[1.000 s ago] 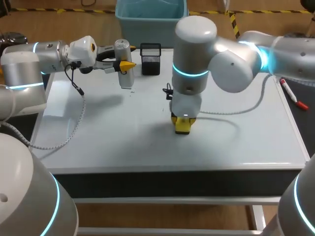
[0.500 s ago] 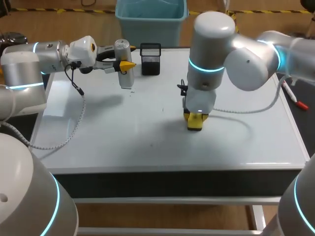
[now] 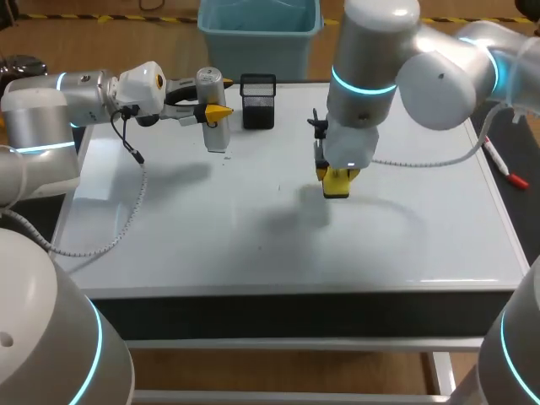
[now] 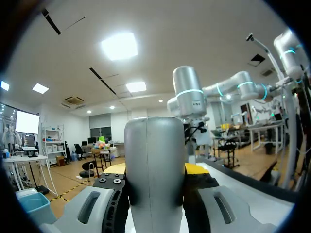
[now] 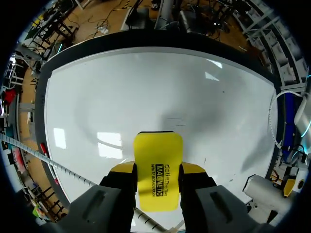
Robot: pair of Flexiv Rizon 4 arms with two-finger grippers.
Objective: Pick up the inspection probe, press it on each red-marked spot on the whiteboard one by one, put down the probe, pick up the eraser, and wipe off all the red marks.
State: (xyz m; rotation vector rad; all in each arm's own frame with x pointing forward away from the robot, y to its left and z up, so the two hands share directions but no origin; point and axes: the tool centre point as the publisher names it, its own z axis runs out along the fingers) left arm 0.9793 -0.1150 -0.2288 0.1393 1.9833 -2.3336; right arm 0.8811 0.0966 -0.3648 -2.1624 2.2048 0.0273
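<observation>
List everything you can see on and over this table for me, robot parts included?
whiteboard: one, white, covering most of the tabletop.
inspection probe: one, grey, upright over the whiteboard's far left part, in the left gripper.
eraser: one, yellow, over the whiteboard's middle, in the right gripper.
mesh holder: one, black, at the whiteboard's far edge, beside the probe.
marker: one, red and white, lying off the whiteboard's right edge.
left gripper: one, yellow-tipped, shut on the probe.
right gripper: one, yellow-tipped, pointing down, shut on the eraser.
</observation>
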